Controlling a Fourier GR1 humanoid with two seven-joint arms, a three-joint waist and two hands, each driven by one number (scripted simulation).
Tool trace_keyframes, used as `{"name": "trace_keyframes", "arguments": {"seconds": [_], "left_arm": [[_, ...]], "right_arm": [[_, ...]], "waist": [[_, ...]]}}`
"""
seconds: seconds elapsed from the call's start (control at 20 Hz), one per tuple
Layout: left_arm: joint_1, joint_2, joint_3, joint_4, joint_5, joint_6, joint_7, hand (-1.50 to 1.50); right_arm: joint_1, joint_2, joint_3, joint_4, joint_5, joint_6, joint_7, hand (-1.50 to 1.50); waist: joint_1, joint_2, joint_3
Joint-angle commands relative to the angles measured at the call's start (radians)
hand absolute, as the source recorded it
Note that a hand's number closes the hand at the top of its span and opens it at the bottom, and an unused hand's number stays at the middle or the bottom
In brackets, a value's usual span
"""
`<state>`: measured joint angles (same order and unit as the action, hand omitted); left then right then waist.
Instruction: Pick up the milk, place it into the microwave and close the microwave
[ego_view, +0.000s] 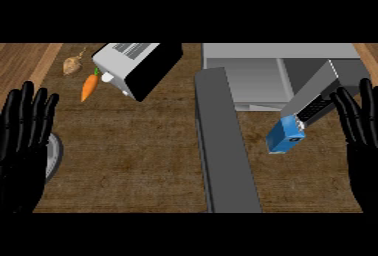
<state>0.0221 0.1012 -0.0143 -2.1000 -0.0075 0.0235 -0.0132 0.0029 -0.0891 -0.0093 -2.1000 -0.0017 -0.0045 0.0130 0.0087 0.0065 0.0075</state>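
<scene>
Both hands flat, fingers straight up — left hand (26, 145), right hand (359, 130) — holding nothing.

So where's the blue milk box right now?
In the head view the milk stands on the counter at the right, just in front of the open microwave and beside the right hand.

Single head cam, steep down onto counter (133, 150), close range

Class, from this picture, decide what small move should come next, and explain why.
Probably the right robot hand should shift left toward the blue rectangular milk carton: it is open beside the carton, not touching it, and the grey microwave stands open.
</scene>
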Motion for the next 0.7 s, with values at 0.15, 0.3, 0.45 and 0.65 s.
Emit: {"name": "trace_keyframes", "arguments": {"seconds": [0.15,0.3,0.45,0.65], "left_arm": [[0.029,-0.032,0.005,0.035,0.004,0.002,-0.023,-1.50],[0.106,-0.098,-0.086,0.041,0.124,0.124,0.012,-1.50],[0.142,-0.100,-0.164,0.053,0.114,0.169,-0.048,-1.50],[0.248,-0.101,-0.153,0.068,0.159,0.110,-0.147,-1.50]], "right_arm": [[-0.106,-0.040,-0.048,-0.014,0.042,-0.039,0.168,-1.50],[-0.042,-0.039,-0.050,0.005,-0.042,-0.001,0.253,-1.50],[-0.079,0.016,0.028,0.033,0.049,-0.065,0.276,-1.50],[-0.021,-0.043,-0.052,-0.020,-0.043,0.008,0.309,-1.50]], "waist": [[-0.008,-0.007,-0.008],[-0.013,-0.008,-0.010],[-0.004,-0.007,-0.008],[-0.007,-0.008,-0.008]]}}
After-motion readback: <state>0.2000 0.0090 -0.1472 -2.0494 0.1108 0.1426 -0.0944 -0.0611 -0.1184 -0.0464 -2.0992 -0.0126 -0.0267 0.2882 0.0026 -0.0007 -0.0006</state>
